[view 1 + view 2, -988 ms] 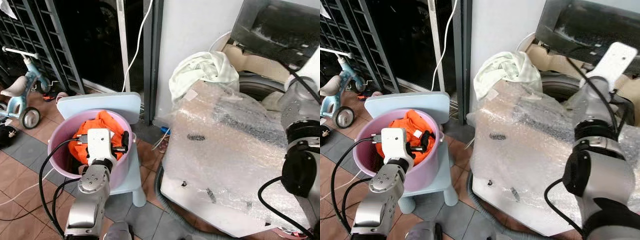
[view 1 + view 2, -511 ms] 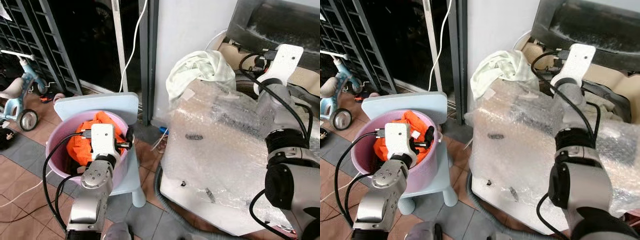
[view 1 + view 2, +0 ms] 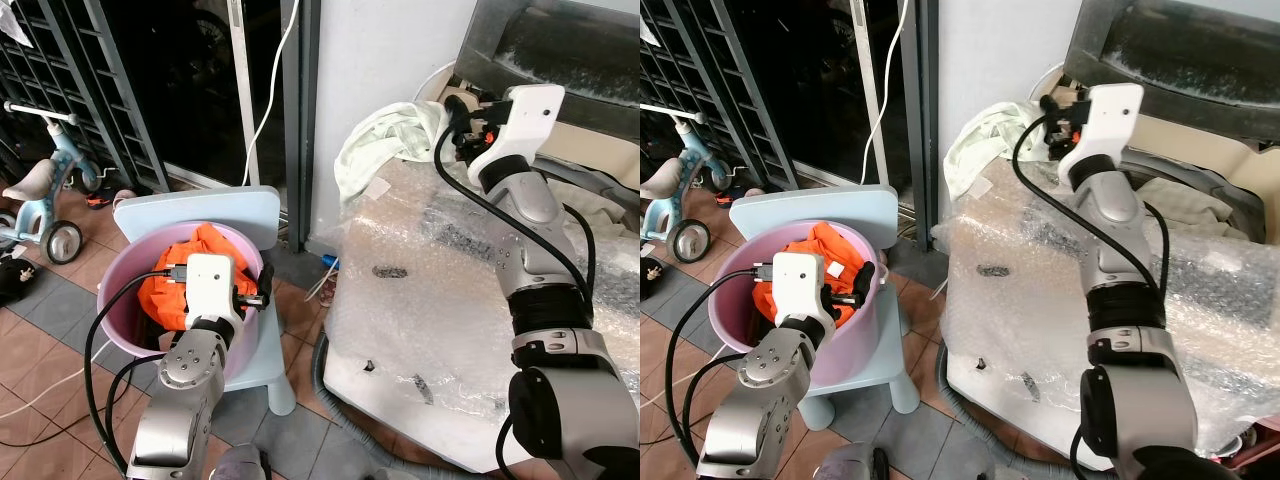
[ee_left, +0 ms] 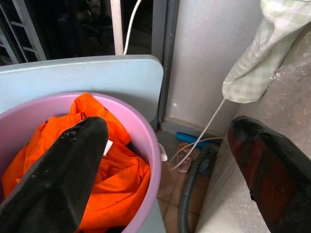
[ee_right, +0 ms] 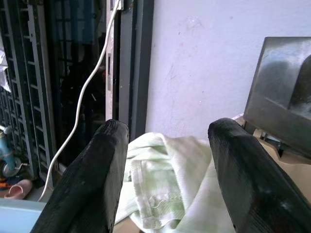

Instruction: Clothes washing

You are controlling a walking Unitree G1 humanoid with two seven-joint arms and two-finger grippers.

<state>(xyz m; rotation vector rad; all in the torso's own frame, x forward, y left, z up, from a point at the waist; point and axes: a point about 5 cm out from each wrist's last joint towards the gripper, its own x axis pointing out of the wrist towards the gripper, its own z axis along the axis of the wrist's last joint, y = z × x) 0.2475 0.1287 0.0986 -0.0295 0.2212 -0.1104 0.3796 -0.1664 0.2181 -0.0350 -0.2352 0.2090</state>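
The right tool [image 3: 1052, 108] is being held wide open, empty, just before the pale green checked cloth [image 3: 395, 140], draped limp, light; best pinched at a raised fold.

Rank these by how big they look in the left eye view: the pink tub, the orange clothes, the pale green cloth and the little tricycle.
1. Pink tub, clearly largest.
2. Pale green cloth and orange clothes look about alike; the orange pile is partly hidden, so I won't rank them.
3. Tricycle, smallest, though it stands farther off and is cut by the edge.
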